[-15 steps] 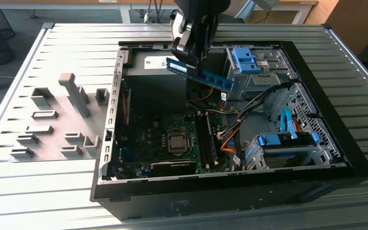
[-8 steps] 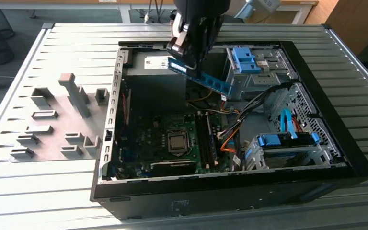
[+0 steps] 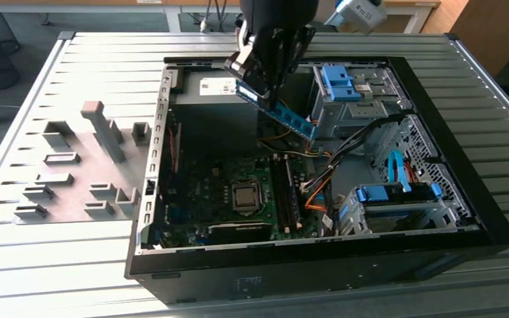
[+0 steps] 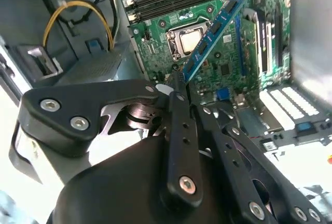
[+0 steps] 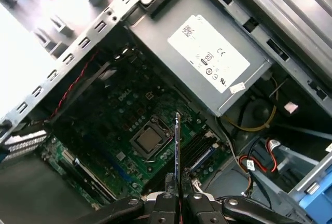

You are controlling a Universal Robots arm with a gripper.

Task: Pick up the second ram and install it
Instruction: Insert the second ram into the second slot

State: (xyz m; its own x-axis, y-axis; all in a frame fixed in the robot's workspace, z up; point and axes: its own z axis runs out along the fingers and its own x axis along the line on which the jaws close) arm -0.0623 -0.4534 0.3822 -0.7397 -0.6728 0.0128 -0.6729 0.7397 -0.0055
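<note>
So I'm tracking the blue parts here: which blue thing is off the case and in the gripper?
The second ram, a thin blue stick hanging tilted from the gripper above the open case. The blue drive brackets stay fixed in their bays.

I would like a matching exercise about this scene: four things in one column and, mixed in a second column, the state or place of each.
Things:
1. second ram
2. end effector
3. grey holder blocks
4. processor socket

States or places:
A. on the table, at the exterior view's left of the computer case
B. held tilted in the air above the motherboard
C. shut on the stick
D. on the motherboard, inside the case

Pairs: 1-B, 2-C, 3-A, 4-D
</note>
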